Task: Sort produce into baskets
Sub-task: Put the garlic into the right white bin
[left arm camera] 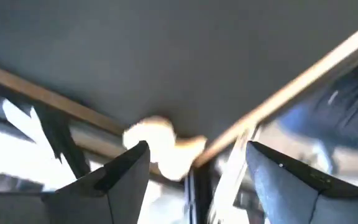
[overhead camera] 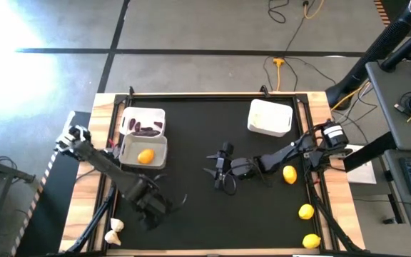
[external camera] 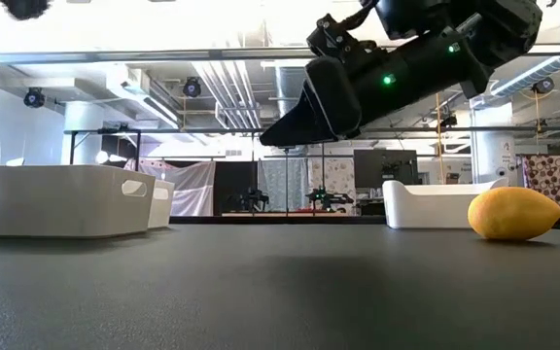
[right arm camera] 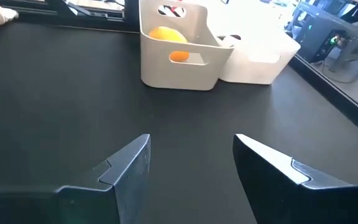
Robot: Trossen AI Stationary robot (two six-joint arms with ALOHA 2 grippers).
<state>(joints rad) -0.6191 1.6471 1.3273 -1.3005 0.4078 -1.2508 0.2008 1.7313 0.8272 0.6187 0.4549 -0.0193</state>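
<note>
Three white baskets stand on the black table. The far-left basket (overhead camera: 143, 120) holds dark purple pieces. The basket (overhead camera: 144, 151) just in front of it holds one lemon (overhead camera: 145, 156). The third basket (overhead camera: 270, 117) stands at the far right. Three more lemons (overhead camera: 290, 174) (overhead camera: 305, 211) (overhead camera: 311, 241) lie along the right side. White garlic bulbs (overhead camera: 115, 228) lie on the black mat at the near left corner. My left gripper (overhead camera: 164, 207) hangs open above the near left part of the table, pointing down toward the garlic (left arm camera: 160, 146). My right gripper (overhead camera: 216, 171) stands open over mid-table, holding nothing.
A wooden rim (overhead camera: 212, 94) frames the black mat. In the right wrist view the lemon basket (right arm camera: 179, 53) and the purple-piece basket (right arm camera: 260, 46) lie ahead of the open fingers. Bare mat spreads across the table's middle and near side.
</note>
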